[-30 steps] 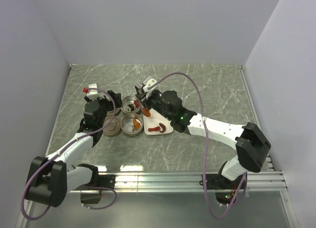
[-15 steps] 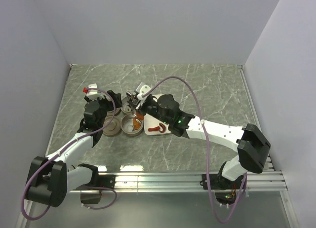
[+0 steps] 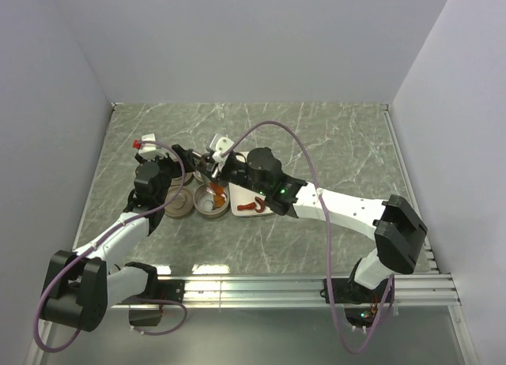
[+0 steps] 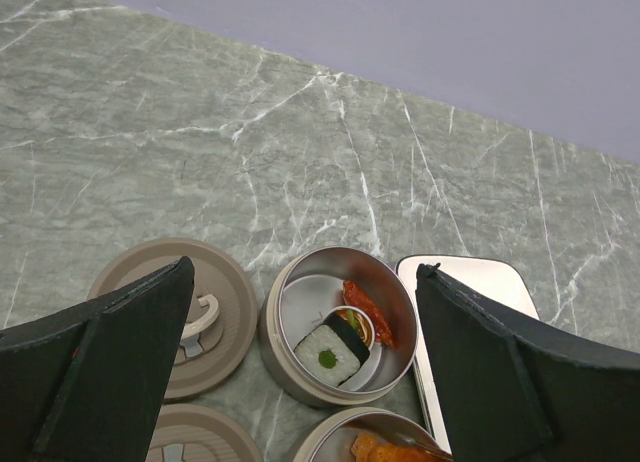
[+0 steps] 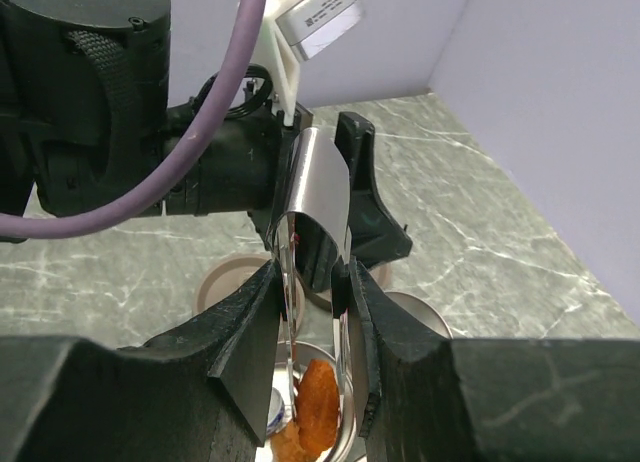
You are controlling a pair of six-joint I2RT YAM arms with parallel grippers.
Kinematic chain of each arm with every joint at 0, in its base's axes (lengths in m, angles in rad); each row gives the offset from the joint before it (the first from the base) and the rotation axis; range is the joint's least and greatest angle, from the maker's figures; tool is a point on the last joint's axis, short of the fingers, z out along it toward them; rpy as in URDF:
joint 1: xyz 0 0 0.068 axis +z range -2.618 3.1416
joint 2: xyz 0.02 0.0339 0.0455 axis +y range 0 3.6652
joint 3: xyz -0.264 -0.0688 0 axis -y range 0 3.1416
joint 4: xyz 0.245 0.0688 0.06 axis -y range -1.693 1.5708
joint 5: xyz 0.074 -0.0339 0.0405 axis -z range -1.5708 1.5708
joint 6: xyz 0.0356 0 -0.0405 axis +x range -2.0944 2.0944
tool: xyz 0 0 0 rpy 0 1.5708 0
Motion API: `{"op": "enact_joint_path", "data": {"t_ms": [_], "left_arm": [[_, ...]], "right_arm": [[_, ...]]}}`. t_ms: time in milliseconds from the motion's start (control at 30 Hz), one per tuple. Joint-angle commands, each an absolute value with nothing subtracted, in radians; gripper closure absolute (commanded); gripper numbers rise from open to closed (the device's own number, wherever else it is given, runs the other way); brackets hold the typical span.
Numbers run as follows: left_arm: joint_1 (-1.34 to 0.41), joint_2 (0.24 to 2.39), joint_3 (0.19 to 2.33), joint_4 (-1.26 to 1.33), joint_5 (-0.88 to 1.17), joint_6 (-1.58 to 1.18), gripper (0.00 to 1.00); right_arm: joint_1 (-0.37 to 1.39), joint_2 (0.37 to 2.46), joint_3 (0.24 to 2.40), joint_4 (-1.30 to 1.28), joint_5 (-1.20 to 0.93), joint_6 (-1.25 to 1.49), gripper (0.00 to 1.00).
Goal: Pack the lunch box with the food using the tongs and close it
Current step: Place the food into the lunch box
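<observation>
Right wrist cam: right gripper (image 5: pixel 312 282) clenched on tongs (image 5: pixel 320 197) near their joined end, so the tips can pinch an orange piece (image 5: pixel 318 402) low at the near tin (image 3: pixel 202 209), prob. to drop it in. Left gripper (image 4: pixel 305 270) spread wide, holding nothing, above far tin (image 4: pixel 300 367). That tin has a white block (image 4: pixel 328 350) w/ dark band + red bit (image 4: pixel 366 307). Lids (image 4: pixel 225 292) off, beside tins.
</observation>
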State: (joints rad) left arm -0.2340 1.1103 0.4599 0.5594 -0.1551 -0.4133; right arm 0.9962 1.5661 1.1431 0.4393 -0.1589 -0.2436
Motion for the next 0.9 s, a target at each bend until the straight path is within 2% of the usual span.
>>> {"op": "enact_joint_path", "data": {"t_ms": [0, 133, 333, 367, 567, 867], "left_arm": [[-0.232, 1.097, 0.476, 0.591, -0.156, -0.422, 0.00], [-0.230, 1.094, 0.474, 0.591, -0.156, -0.422, 0.01], [-0.230, 1.095, 0.474, 0.591, -0.156, -0.422, 0.00], [-0.230, 1.095, 0.474, 0.591, -0.156, -0.422, 0.01], [-0.230, 1.097, 0.474, 0.591, -0.155, -0.422, 0.01], [-0.230, 1.094, 0.472, 0.588, -0.155, -0.422, 0.00]], "right_arm": [[1.000, 1.588, 1.219, 0.462, -0.193, -0.247, 0.81], [0.999, 1.614, 1.235, 0.445, -0.199, -0.247, 0.79], [1.000, 1.624, 1.247, 0.436, -0.206, -0.247, 0.69], [0.999, 1.621, 1.247, 0.436, -0.207, -0.248, 0.64], [1.000, 1.612, 1.233, 0.446, -0.204, -0.252, 0.56], [1.000, 1.602, 1.220, 0.463, -0.204, -0.252, 0.52]]}}
